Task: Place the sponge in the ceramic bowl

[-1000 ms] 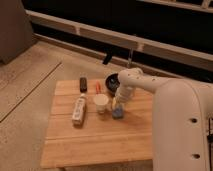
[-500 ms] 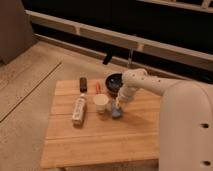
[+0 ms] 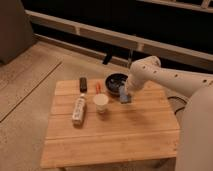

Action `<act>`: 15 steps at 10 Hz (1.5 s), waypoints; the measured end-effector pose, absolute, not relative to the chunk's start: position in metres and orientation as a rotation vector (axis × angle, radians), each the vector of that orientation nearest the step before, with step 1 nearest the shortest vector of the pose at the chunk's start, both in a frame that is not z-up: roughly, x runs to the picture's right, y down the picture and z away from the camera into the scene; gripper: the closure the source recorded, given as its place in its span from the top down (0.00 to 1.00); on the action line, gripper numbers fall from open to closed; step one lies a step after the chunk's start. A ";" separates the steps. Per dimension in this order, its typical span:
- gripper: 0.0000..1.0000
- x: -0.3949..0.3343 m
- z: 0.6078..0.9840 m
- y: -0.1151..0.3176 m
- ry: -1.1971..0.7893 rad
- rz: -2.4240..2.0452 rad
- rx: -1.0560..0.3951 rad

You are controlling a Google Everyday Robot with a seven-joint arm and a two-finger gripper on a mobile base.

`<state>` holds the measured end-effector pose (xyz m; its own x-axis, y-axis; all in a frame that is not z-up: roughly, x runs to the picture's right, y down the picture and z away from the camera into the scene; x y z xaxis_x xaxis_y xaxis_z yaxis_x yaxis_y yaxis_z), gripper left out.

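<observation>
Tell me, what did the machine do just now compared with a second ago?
The tool closed on the blue sponge and seems to have raised it slightly toward the dark ceramic bowl. The paper cup, white bottle, black bar and wooden table stayed put.

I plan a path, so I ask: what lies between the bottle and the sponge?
In the camera view, the cup stands between the bottle and the sponge. The gripper is up off the table with the sponge, jaws shut on it.
</observation>
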<state>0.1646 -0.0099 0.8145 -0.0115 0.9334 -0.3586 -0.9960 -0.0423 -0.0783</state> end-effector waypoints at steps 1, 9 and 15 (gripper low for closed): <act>0.00 0.177 0.808 -0.022 0.227 1.583 -0.315; 0.00 0.178 0.803 -0.062 0.240 1.512 -0.231; 0.00 0.164 0.854 -0.093 0.230 1.428 -0.214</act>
<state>0.1642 -0.0926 0.8544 0.1271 0.9504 -0.2838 -0.9915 0.1300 -0.0089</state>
